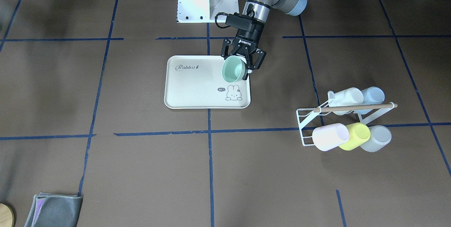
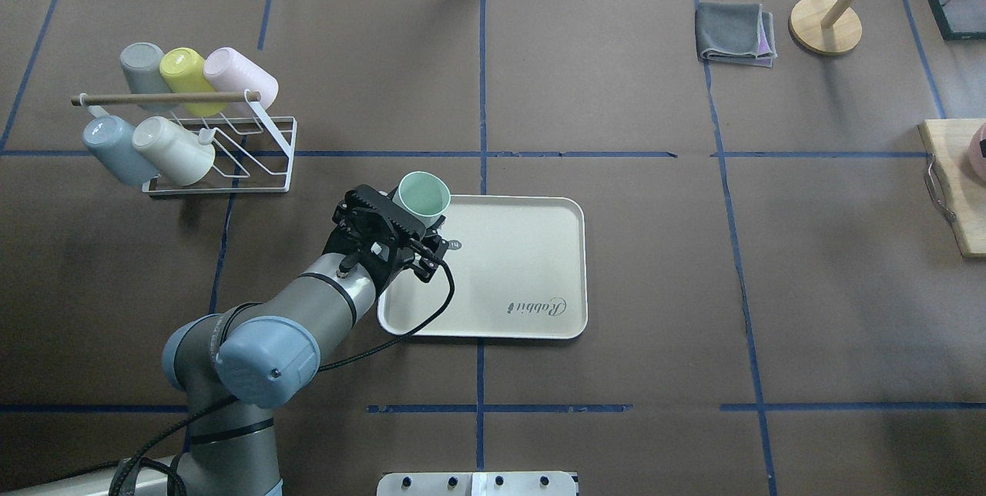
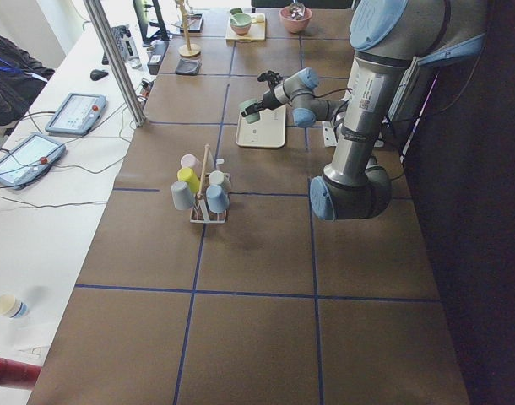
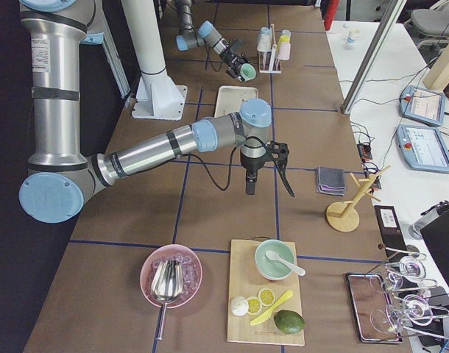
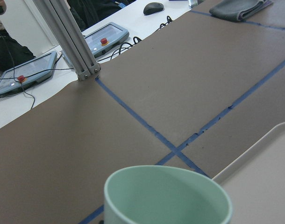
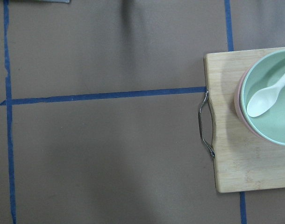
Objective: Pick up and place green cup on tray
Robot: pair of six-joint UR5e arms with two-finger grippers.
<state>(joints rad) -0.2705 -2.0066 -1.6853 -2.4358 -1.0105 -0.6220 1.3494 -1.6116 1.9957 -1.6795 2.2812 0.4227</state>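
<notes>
The mint-green plastic cup (image 1: 232, 70) is clamped in the left gripper's (image 1: 241, 65) jaws — lifted. Only release onto the cream rectangular tray (image 1: 197, 94) beneath remains.

A wire rack (image 1: 352, 108) of pastel cups (image 1: 329, 137) stands well apart from the jaws of the left gripper (image 1: 240, 63); a folded grey cloth (image 1: 56, 211), possibly purple-lined, lies farther still.

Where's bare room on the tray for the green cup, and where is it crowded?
The whole tray is bare inside its rim, with only printed script and a bunny on it. The left gripper holds the green cup over the tray's robot-left edge. Bare table surrounds the tray. It is crowded only at the cup rack, farther left.
</notes>
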